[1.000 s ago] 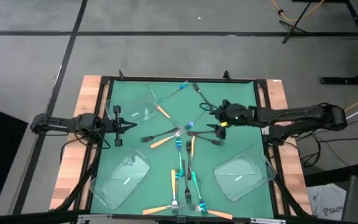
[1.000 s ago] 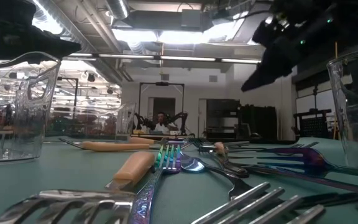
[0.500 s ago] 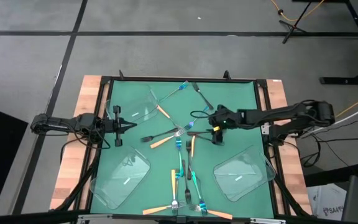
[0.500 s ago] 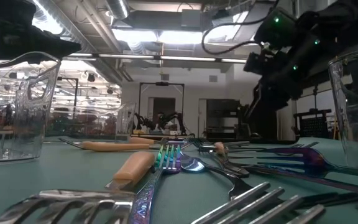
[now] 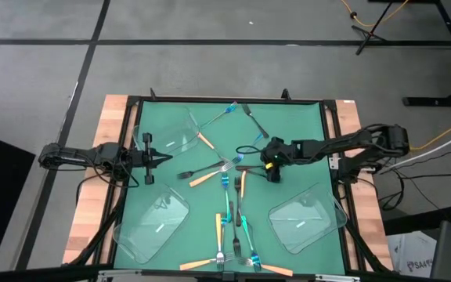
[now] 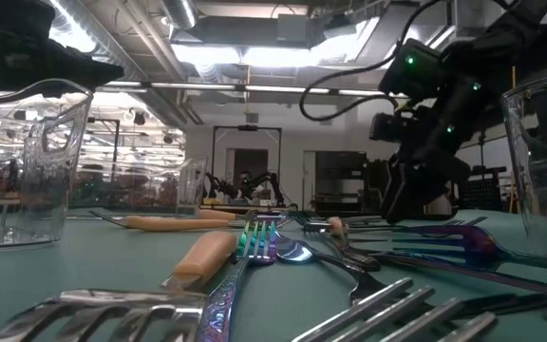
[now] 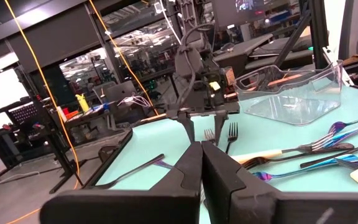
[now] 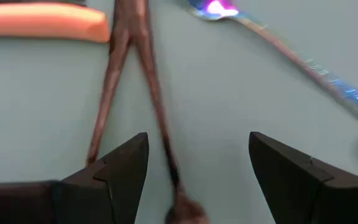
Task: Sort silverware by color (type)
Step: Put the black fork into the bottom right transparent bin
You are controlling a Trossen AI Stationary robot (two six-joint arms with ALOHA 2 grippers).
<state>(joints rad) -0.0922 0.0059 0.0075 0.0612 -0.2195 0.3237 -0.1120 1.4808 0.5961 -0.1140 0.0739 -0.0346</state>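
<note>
Down toward the green tabletop (image 5: 296, 125) now, right gripper (image 5: 270, 169) lower than a second ago, fingers (image 8: 120, 167) spread wide and empty over two crossed dark forks (image 8: 135, 74) mid-table, beside an orange-handled fork (image 8: 42, 22). Pick looks imminent. Left gripper (image 5: 156, 157) idle at left edge, fingers together, nothing held.

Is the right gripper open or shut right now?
Open. The right wrist view shows the right gripper with its fingers spread, a dark handle between them.

Three clear trays (image 5: 169, 135), about twelve forks (image 5: 227, 205)
</note>
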